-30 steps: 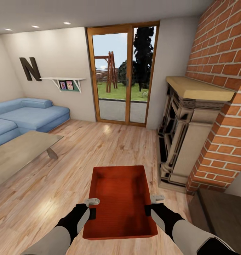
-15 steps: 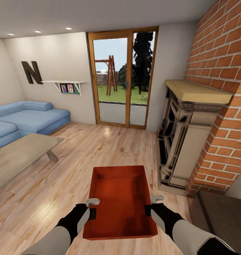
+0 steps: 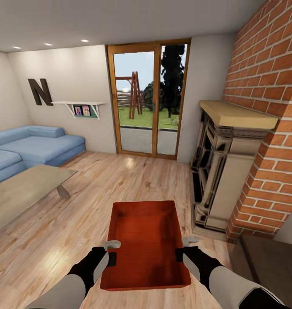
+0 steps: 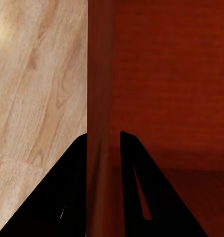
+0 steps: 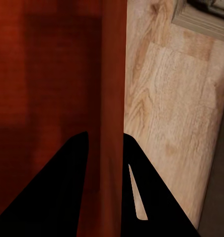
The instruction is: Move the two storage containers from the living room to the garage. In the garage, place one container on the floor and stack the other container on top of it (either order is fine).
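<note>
A: From the head view, where does the orange-red rectangular open-top bin (image 3: 146,242) sit?

B: It hangs between both arms, above the light wood plank floor (image 3: 98,189) of the living room, its long axis running straight ahead from the robot. The left gripper (image 3: 112,252) pinches the left long wall; the right gripper (image 3: 182,248) pinches the right one, each near the bin's nearer end, so neither arm is closer.

A: And the left wrist view?

B: The two dark fingers (image 4: 67,192) straddle the bin's wall (image 4: 99,98), narrowly parted and clamped onto it, plank floor on the outer side.

A: The right wrist view?

B: It is mirrored: fingers (image 5: 57,192) closed onto the opposite wall (image 5: 113,89), with the stone fireplace base (image 5: 203,19) showing beyond.

A: So the carry?

B: It likely depends on both grips keeping the bin level on the way to the garage.
</note>
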Controlling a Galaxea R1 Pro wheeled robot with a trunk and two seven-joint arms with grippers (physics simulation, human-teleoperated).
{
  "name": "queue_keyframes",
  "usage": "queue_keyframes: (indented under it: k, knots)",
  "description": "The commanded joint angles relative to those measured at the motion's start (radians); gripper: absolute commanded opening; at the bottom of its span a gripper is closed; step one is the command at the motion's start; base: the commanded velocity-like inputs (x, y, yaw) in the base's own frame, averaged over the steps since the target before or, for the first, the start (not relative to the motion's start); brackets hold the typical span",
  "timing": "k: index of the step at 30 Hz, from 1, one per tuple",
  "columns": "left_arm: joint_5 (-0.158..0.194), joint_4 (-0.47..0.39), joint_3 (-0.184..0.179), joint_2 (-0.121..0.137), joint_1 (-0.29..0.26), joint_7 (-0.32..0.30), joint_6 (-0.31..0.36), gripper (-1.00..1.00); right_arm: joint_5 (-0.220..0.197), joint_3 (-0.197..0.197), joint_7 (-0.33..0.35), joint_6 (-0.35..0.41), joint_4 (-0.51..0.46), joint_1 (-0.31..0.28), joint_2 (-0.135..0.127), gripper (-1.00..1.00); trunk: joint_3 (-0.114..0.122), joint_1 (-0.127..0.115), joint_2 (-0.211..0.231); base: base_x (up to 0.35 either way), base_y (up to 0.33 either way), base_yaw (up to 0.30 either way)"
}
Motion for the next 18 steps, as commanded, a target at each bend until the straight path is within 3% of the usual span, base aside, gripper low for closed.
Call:
queue_keyframes:
  k: [1,18]
  knots:
    - [-0.014,0.007,-0.007,0.001,0.0,0.04,0.009,-1.0,-0.01,0.02,-0.006,-0.029,-0.014,-0.001,-0.001,-1.0,0.0,0.001,-0.002,0.0,0.0,0.0]
    - [-0.014,0.006,-0.007,0.001,0.0,0.04,0.009,-1.0,-0.01,0.02,-0.006,-0.029,-0.014,-0.001,-0.001,-1.0,0.027,0.001,-0.002,0.0,0.0,0.0]
